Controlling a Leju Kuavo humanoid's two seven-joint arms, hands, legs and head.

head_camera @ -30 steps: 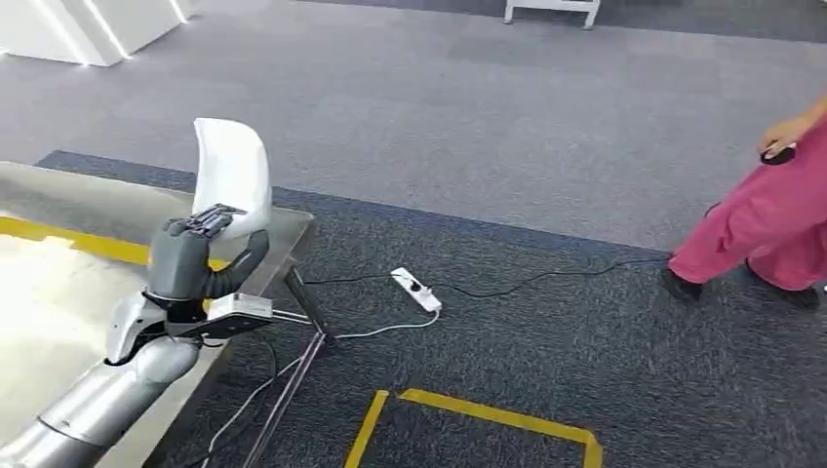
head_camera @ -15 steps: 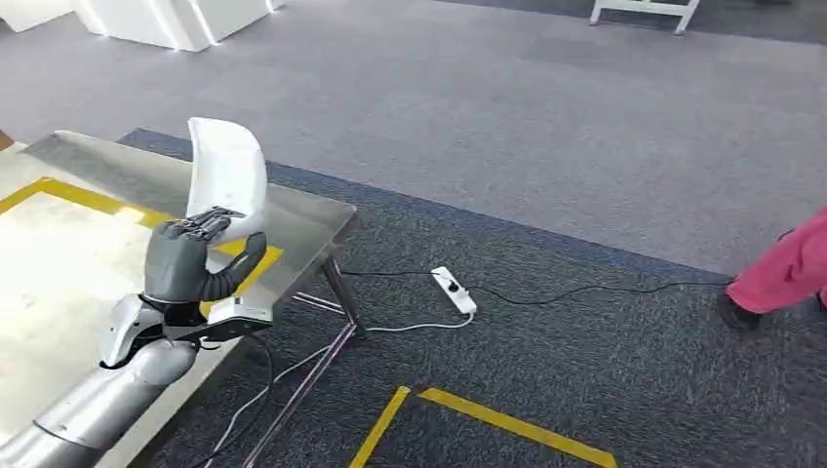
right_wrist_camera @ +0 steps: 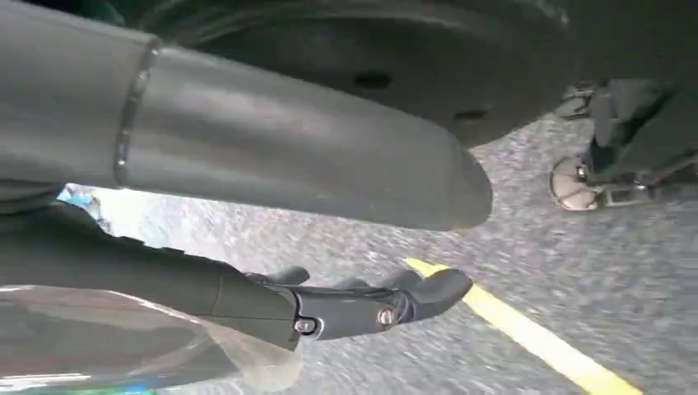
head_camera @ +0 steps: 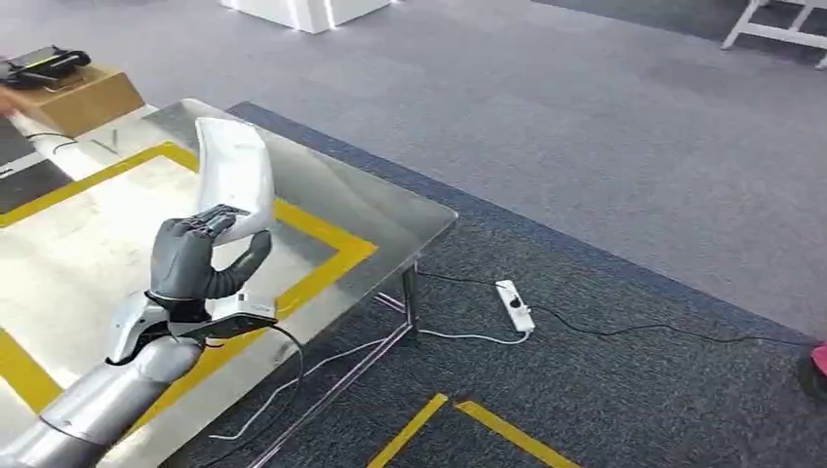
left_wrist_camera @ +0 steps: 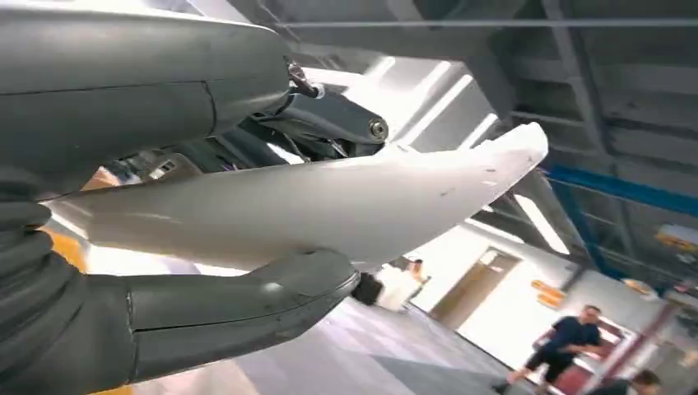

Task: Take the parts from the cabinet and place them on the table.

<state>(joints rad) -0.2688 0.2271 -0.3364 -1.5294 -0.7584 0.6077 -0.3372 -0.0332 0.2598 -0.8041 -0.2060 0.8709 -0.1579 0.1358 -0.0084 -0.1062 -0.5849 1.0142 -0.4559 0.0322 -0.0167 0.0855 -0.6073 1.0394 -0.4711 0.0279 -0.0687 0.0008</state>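
My left hand (head_camera: 190, 258) grips a white curved part (head_camera: 234, 175) and holds it upright above the steel table (head_camera: 390, 210), over the yellow tape border near the table's right side. In the left wrist view the part (left_wrist_camera: 329, 202) lies between the thick thumb (left_wrist_camera: 206, 304) and the dark fingers (left_wrist_camera: 329, 123). My right hand (right_wrist_camera: 272, 156) hangs over grey carpet with its fingers (right_wrist_camera: 354, 304) stretched out and apart from the thumb. Nothing shows between them. A pale blurred shape sits beside the fingers.
A cardboard box (head_camera: 73, 97) with a dark device (head_camera: 44, 63) stands at the table's far left. A white power strip (head_camera: 514, 305) and cables lie on the carpet by the table leg. Yellow floor tape (head_camera: 458, 419) runs below. A person's pink trouser leg (head_camera: 814, 370) is at the right edge.
The camera has turned, so the table now shows more of its top and the person has slid to the right edge. My left hand still holds the white part the same way.
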